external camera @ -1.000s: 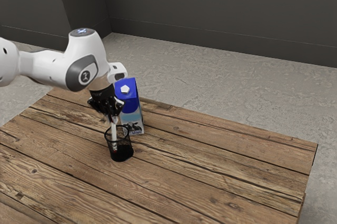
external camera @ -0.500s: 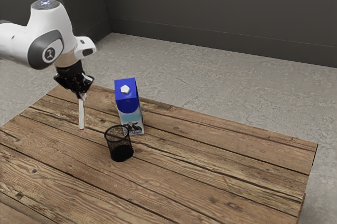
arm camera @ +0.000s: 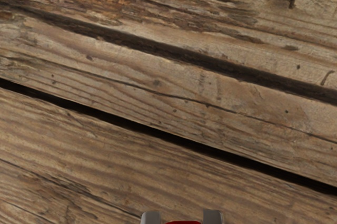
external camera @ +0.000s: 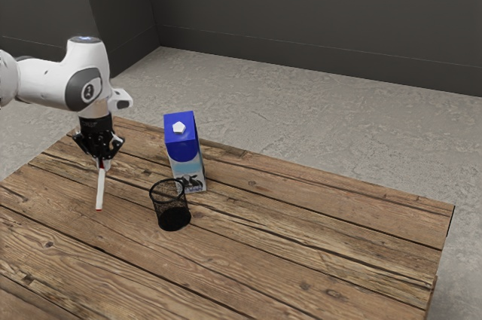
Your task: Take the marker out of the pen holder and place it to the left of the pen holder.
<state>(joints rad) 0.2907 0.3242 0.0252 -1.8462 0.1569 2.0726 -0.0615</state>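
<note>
the jaws, pinching the marker (external camera: 100,190) by its upper end, have dropped toward the surface (external camera: 248,260) on the exterior view's left of the pen holder (external camera: 175,219), so lowering and release probably come next.

The bench (external camera: 331,260) is rough brown wood with cracks and dark gaps, the pen holder (external camera: 170,201) is black mesh, and the milk carton (external camera: 183,150) looks smooth, with a plain white cap (external camera: 178,128).
</note>
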